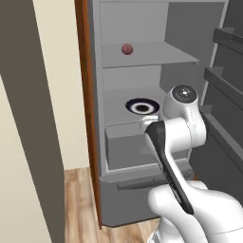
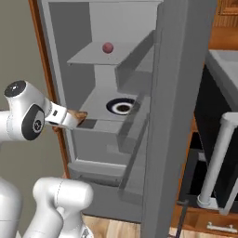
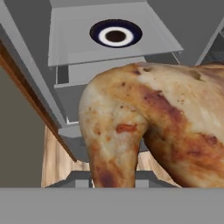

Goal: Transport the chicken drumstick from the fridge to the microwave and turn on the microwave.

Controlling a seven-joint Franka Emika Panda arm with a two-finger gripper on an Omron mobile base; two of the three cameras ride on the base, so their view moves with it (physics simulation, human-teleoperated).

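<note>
A white robot arm holds a chicken drumstick [image 3: 148,131] in its pincer [image 2: 80,116] just outside the open fridge [image 1: 137,61], level with the middle shelf. The base camera on the right shows a golden-brown tip poking from the end of the hand, so the pincer appears closed on the meat. In the hand camera the drumstick sits pressed up close to the lens, the fingers showing on both sides of its narrow end.

Behind the meat, a dark-rimmed plate [image 1: 142,106] rests empty on the middle shelf. A small reddish ball [image 1: 126,49] sits alone on the shelf above. The fridge door [image 2: 172,116] stands open on the arm's right, its racks close beside the arm's path.

The pickup looks done; the carry to the microwave and the switching-on remain. The risks from here are several. The drumstick is lumpy and tapered, and how much of it the pincer holds cannot be seen, so a shallow grip could let it twist or slide out during a quick swing. The arm's elbow [image 1: 182,97] sits close to the open compartment and door shelves, and a wide turn could clip them or knock the plate. With the meat covering much of the hand camera, the approach to the microwave may be hard to judge.
</note>
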